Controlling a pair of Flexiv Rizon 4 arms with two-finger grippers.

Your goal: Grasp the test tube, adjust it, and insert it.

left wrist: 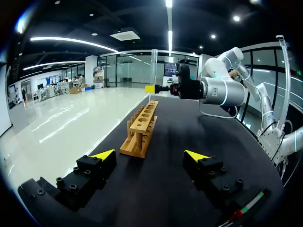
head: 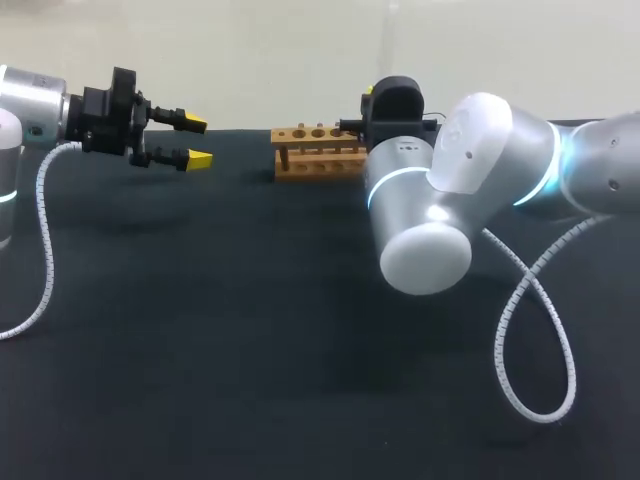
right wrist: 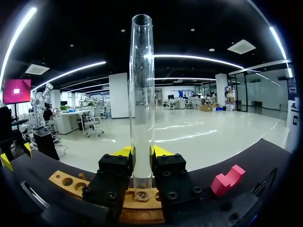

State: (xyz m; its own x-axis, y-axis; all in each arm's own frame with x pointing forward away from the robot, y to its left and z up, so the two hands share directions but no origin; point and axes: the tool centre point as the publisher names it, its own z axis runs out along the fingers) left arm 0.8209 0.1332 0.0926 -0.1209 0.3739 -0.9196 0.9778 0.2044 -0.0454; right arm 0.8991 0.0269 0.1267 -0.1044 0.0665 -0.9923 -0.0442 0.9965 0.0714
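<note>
Black tabletop (head: 250, 330) bears a wooden rack (head: 318, 152); right gripper (right wrist: 142, 153), clamping the test tube (right wrist: 141, 85) upright, should descend plumb; left gripper (head: 195, 142) gapes.

The test tube (right wrist: 142, 94) is clear glass, empty and long, with an open mouth on top and a rounded bottom. It stands upright, clamped low on its length from two sides by the right gripper (right wrist: 142, 153). Its bottom end hangs over the top board of the wooden rack (head: 318, 152). That rack, with its row of round holes, sits at the table's far edge, near the middle.
</note>
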